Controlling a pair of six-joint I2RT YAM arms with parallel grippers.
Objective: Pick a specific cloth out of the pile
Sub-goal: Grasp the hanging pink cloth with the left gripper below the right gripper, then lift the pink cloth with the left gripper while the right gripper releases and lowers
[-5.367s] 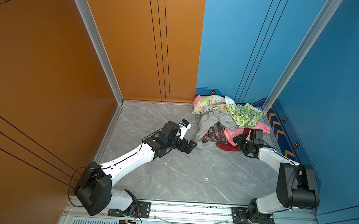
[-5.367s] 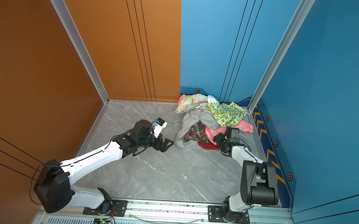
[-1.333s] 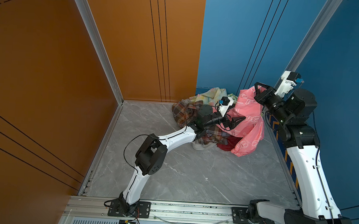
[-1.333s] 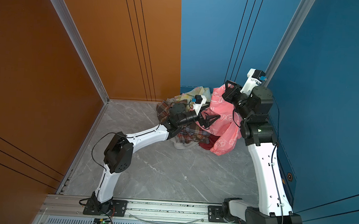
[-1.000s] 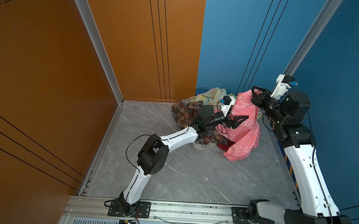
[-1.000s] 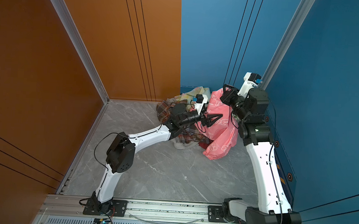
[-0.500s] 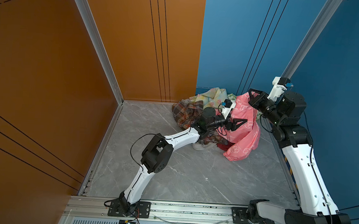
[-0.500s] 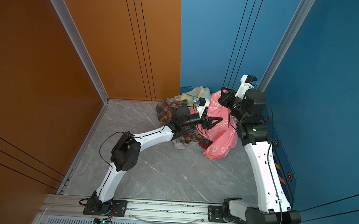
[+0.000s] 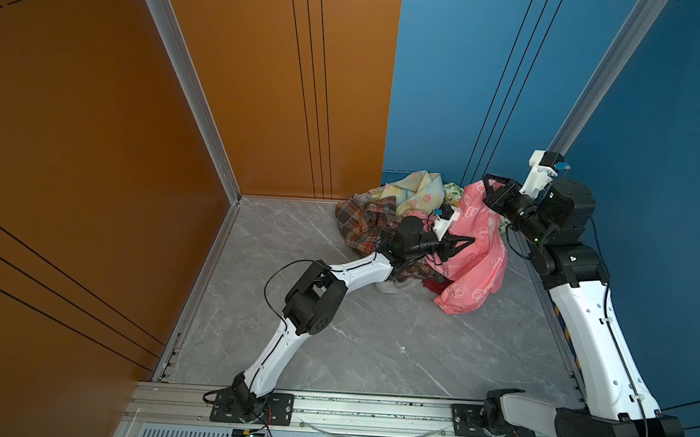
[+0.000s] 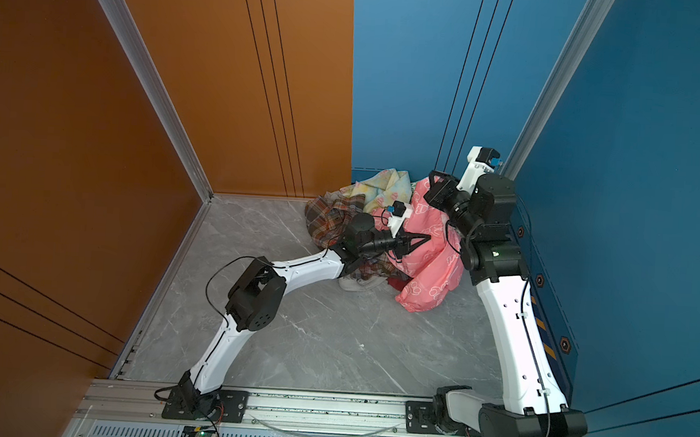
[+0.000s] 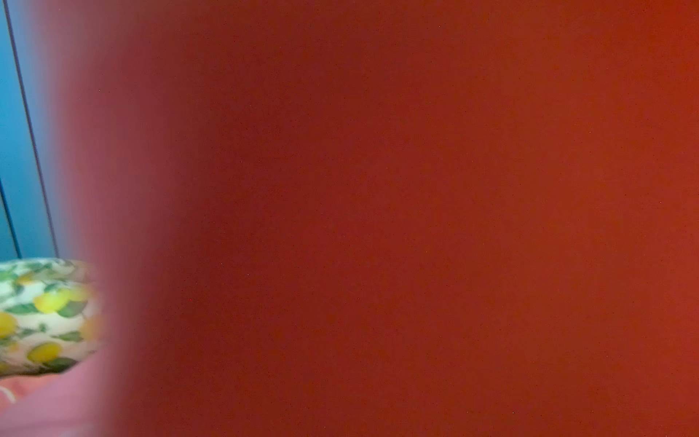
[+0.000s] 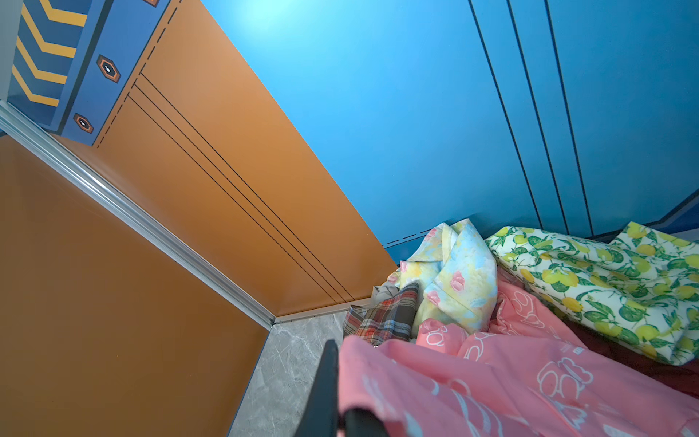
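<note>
"Where is the cloth (image 9: 475, 273)?"

"It hangs from my right claw (image 9: 487, 185), which is clamped tight on its upper edge. From there it drapes down below that claw, and its low end rests on the surface (image 9: 353, 340)."

"And your left claw (image 9: 465, 240)?"

"It is pushed against the middle of the cloth, below my right claw. I cannot tell whether it has closed on a fold. Its wrist camera shows only red blur, with some lemon-print cloth (image 11: 41, 314) at the edge."

"And the pile (image 9: 367, 222)?"

"It lies just beside my left claw, under that wrist, and touches the cloth."
</note>
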